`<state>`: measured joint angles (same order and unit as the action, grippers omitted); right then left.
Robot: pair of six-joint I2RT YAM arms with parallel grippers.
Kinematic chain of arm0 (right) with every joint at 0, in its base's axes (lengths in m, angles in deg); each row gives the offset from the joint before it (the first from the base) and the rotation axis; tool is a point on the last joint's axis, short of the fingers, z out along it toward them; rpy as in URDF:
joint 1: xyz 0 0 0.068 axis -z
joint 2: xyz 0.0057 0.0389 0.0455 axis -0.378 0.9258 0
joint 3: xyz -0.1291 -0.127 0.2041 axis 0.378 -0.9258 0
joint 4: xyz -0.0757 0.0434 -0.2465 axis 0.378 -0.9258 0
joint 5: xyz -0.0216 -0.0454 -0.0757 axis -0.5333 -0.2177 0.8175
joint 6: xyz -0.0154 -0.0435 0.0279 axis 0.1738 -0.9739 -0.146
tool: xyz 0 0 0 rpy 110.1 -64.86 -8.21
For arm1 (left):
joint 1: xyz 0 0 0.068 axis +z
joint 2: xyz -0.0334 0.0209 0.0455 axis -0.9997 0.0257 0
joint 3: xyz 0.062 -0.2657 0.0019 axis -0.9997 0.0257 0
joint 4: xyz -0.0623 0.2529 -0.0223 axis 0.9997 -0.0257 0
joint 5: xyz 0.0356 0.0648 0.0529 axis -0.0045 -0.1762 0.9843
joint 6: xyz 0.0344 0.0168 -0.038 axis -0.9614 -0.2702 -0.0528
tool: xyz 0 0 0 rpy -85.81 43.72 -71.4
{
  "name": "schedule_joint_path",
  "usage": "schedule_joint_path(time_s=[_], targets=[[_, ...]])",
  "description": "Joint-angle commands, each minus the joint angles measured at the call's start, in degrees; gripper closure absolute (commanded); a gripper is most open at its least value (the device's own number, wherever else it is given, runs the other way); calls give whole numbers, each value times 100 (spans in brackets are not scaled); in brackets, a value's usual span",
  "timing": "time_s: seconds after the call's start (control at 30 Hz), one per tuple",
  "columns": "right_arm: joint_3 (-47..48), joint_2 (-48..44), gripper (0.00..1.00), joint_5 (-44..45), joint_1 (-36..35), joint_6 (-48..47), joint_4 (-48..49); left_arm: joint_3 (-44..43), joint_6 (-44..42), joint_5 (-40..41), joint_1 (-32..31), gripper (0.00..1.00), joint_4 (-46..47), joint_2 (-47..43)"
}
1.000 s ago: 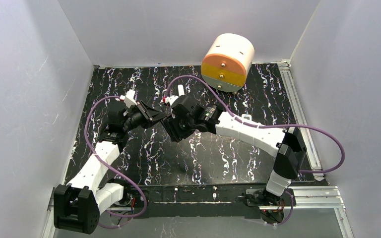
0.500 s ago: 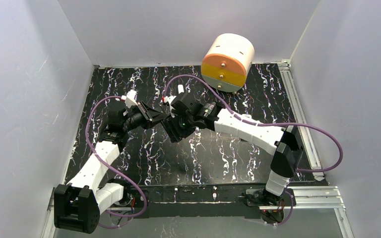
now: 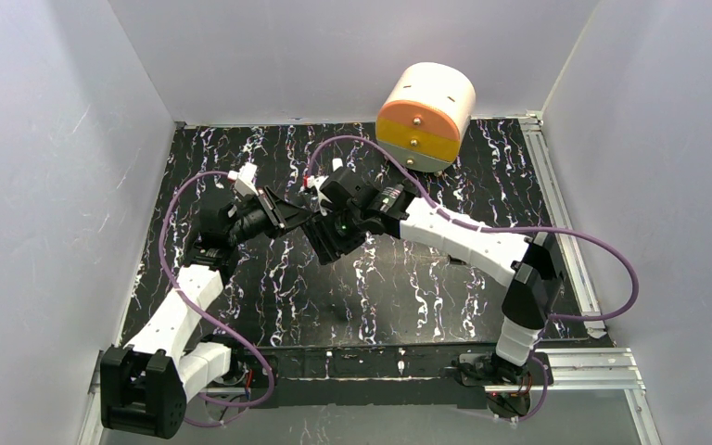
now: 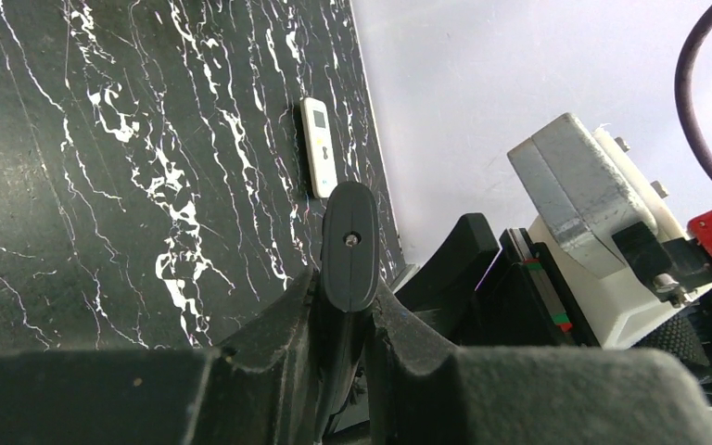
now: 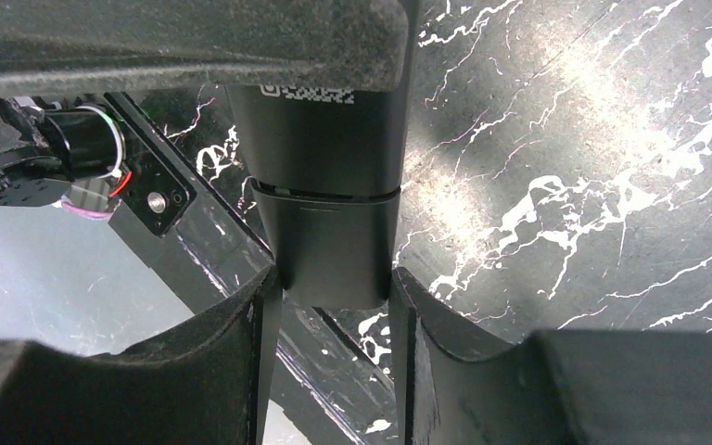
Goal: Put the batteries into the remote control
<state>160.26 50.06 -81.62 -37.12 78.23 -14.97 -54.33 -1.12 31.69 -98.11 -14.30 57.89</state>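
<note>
**Left fingers** (image 4: 287, 324): closed tight on the slim black remote (image 4: 349, 243). Its narrow end stands up between them, with a small screw in the end face.

**Right fingers** (image 5: 261, 320): set at medium width, one pressed against each long side of the same slim black remote. They grip the section below a cross seam, and a square code label (image 5: 306, 91) sits above the seam.

**Position:** both arms meet over the middle of the black marbled desk (image 3: 380, 297).

**Surroundings:**
- A narrow white remote (image 4: 318, 148) lies flat just beside the wall.
- A round banded box (image 3: 425, 116) stands at the far edge.

**Task items:** the white remote control is in view, but the batteries cannot be made out in any view.
</note>
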Motion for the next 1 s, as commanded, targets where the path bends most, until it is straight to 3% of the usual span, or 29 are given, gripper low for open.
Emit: schedule_joint_path(time_s=[0.0, 0.17, 0.6, 0.8, 0.97], targets=[[186, 112, 50, 473, -17, -105, 268, -37, 256, -961, -139, 100, 308, -199], [228, 82, 44, 437, -21, -35, 290, -64, 414, -1046, -140, 100, 308, -122], [551, 216, 44, 436, -9, 115, -21, 151, 900, -1047, -135, 100, 307, 295], [215, -56, 24, 61, 66, 279, 503, 125, 909, -1053, -128, 100, 308, 404], [-464, -586, 13, -581, 273, 542, 1485, 121, 926, -1037, -131, 100, 308, 471]])
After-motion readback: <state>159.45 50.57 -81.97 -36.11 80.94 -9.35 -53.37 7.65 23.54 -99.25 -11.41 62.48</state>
